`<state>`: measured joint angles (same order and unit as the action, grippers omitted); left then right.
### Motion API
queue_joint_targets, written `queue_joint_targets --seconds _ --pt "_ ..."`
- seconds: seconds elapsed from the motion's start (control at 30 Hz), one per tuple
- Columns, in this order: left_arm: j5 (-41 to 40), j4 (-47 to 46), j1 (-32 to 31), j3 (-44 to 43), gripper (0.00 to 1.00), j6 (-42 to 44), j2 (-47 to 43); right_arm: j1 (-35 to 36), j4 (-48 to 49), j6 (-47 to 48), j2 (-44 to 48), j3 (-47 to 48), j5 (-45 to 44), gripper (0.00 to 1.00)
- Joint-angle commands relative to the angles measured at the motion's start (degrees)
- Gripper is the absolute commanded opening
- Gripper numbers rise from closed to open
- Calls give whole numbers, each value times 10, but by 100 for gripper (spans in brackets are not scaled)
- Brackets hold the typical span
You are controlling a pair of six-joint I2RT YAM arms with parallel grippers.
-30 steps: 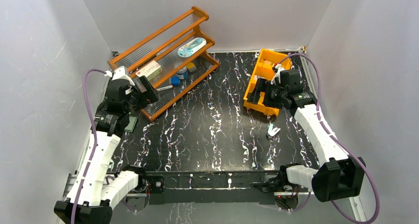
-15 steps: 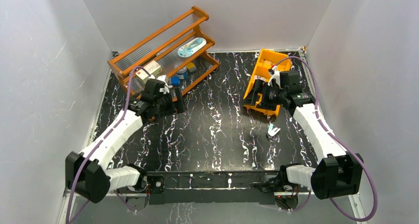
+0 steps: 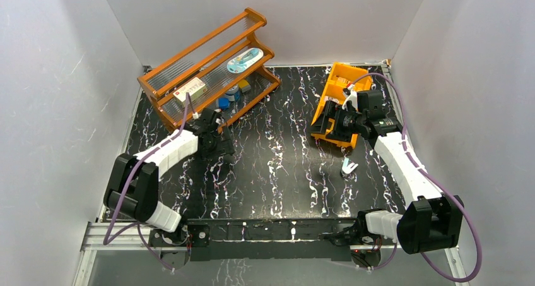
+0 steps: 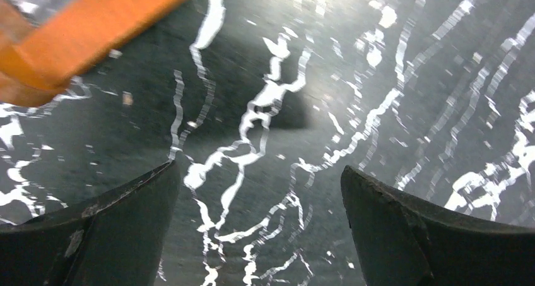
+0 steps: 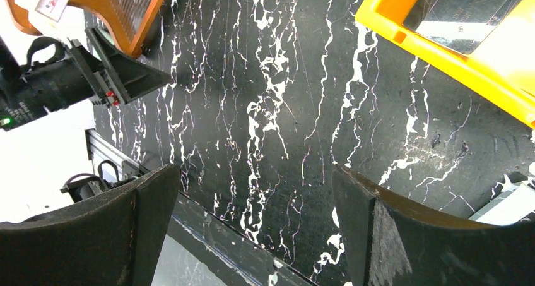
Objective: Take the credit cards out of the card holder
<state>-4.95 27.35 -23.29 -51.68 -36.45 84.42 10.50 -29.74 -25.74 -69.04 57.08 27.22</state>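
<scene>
I cannot pick out the card holder or the credit cards for certain in any view. The nearest candidate is a small pale teal-white thing (image 3: 348, 166) lying on the desk (image 3: 277, 172) right of centre, just below the orange bin (image 3: 323, 100), but it is too small to identify. In the right wrist view, one compartment of that bin holds a flat grey glossy sheet (image 5: 460, 11); whether it is a card I cannot tell.

My right gripper (image 5: 257, 169) hangs at the bin's lower end, released, with only bare desk between its spread fingers. The left gripper (image 4: 258, 169) is likewise spread and grasps nothing. It sits low over the desk at the lower corner of the orange rack (image 3: 200, 46) in the upper left. The rack carries a white box (image 3: 192, 88), an oval teal pack (image 3: 245, 60) and small blue-capped jars (image 3: 226, 101).

The desk is black with white veins, enclosed by white walls (image 3: 328, 14). Only the top view shows the rack's load, and the right wrist view gives the closer look into the bin.
</scene>
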Motion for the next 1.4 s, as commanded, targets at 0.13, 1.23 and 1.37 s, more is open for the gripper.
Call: queue_joint_targets --seconds 0.13,1.23,1.37 --pt "-52 -3 89 -5 98 19 42 -4 23 -20 4 -5 -2 98" --pt "-50 -65 341 -275 98 157 296 -4 -6 -7 -20 -9 -13 98" --pt "-44 -60 352 -326 98 165 335 -4 -9 -8 -24 -8 -12 98"
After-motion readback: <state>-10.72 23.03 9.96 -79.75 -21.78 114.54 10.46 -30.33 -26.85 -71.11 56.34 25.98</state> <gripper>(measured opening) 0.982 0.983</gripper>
